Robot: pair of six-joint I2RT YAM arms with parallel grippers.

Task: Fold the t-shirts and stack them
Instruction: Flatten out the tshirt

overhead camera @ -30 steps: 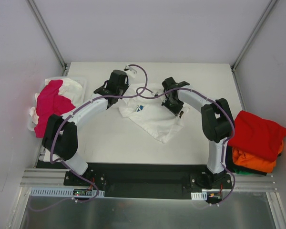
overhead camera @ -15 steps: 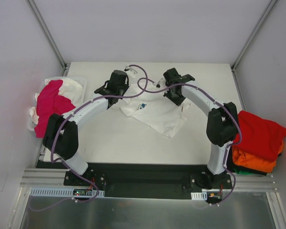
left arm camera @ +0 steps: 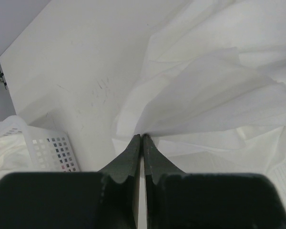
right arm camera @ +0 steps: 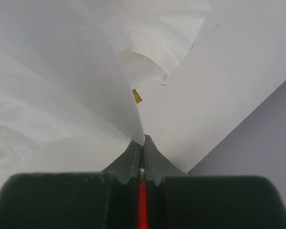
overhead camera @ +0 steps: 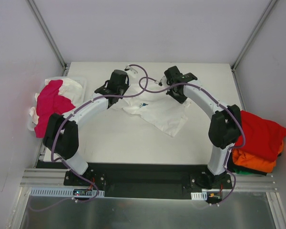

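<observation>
A white t-shirt [overhead camera: 158, 112] with a small blue print lies crumpled at the table's middle back. My left gripper [overhead camera: 118, 90] is shut on its left edge, and in the left wrist view [left arm camera: 142, 136] the cloth [left arm camera: 205, 95] fans out from the closed tips. My right gripper [overhead camera: 177, 93] is shut on its right edge, and the right wrist view [right arm camera: 143, 139] shows white cloth [right arm camera: 62, 95] pinched in the tips. A red t-shirt [overhead camera: 257, 133] lies folded on an orange one [overhead camera: 253, 160] at the right. A magenta-pink t-shirt [overhead camera: 50, 106] lies over white cloth at the left.
A white perforated basket [overhead camera: 78, 86] at the table's left edge holds the pink and white shirts; its corner shows in the left wrist view [left arm camera: 50, 150]. A dark green cloth [overhead camera: 238, 168] lies under the orange shirt. Grey walls close in the table's sides and back.
My right gripper has moved toward the back and a little right, pulling the white shirt's right side with it. The shirt has stretched wider between the grippers. The left gripper stayed put.
</observation>
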